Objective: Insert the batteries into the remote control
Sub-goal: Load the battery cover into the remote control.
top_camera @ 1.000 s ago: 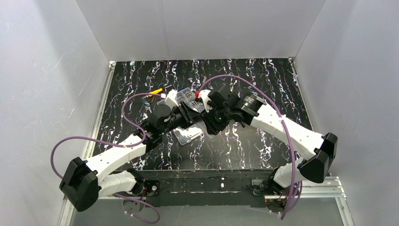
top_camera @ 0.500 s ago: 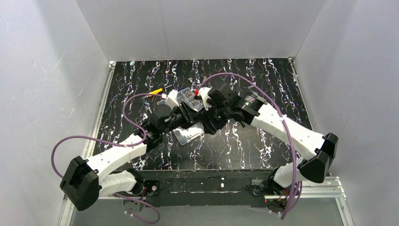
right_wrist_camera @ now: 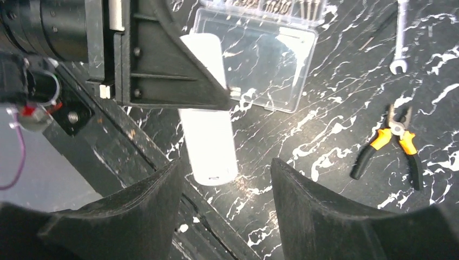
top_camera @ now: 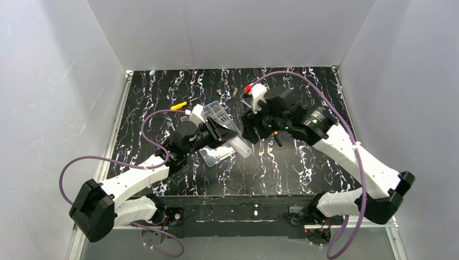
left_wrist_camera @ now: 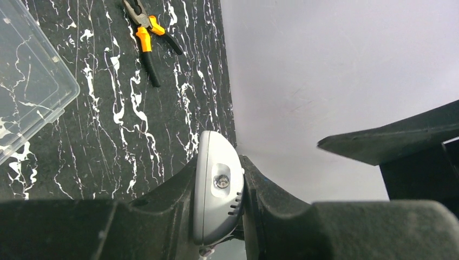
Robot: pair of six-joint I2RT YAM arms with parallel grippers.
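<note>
Left pincer: I see my left pincer (left_wrist_camera: 219, 162) clamped tight on the remote control (left_wrist_camera: 214, 200), one finger on each long side.
Remote control: it is held up above the bench (top_camera: 303, 162), tilted, at the near edge of the clear compartment box (top_camera: 219, 114). The right wrist view has its free end (right_wrist_camera: 208, 141) pointing away from the box, and its other end crosses the corner of the box's lid.
Right pincer: my right pincer (right_wrist_camera: 224, 162) stands wide open with nothing in it. It is beside the box and its fingers (right_wrist_camera: 141, 206) are off to the side of the remote without touching it.
Box: it lies open on the bench with its clear lid (right_wrist_camera: 265, 59) folded out flat toward the near side. Nothing lies on the lid.
Box contents: the compartments (right_wrist_camera: 270, 6) hold small metal bits, too small for me to name.
Pliers: orange-handled pliers (right_wrist_camera: 389, 143) lie flat on the bench, well apart from the box.
Wrench: a small wrench (right_wrist_camera: 399, 38) lies on the bench near the box, on the same side as the pliers.
Screwdriver: a yellow-handled screwdriver (top_camera: 179, 105) lies just left of the box.
</note>
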